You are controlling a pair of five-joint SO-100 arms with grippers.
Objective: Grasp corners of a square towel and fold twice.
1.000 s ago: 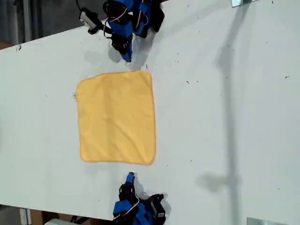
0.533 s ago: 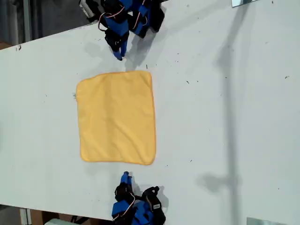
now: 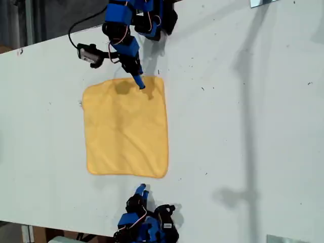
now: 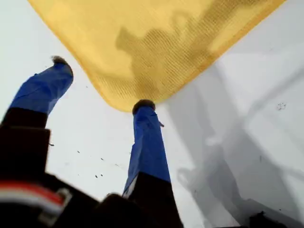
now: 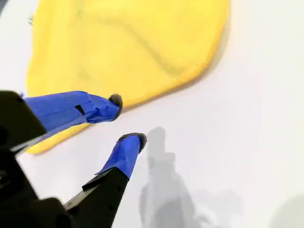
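Item: square towel (image 3: 125, 126), yellow-orange microfibre, lying flat and unfolded on the white table (image 3: 243, 126), all four hemmed edges visible in the exterior view, with faint creases but no turned-up corner. A small white tag (image 3: 80, 104) sits on the edge toward the exterior view's left. Room: bare table lies all round the cloth, with a wide clear stretch toward the exterior view's right, crossed only by a long soft shadow and a few dark specks. Dark floor shows beyond the table edge at the exterior view's upper left. Tools: my first gripper (image 3: 139, 81) reaches in from the top of the exterior view, over the towel's top hem and near its upper right corner (image 3: 161, 78). In the first wrist view the jaws are spread wide, one blue fingertip (image 4: 142, 105) is right at that rounded corner and the other is over bare table, and nothing is held. The arm's shadow falls on the cloth. My second gripper (image 3: 142, 189) sits at the bottom of the exterior view, just off the bottom hem and near the lower right corner (image 3: 163, 174). Its jaws are parted a little and empty, over table beside the cloth.
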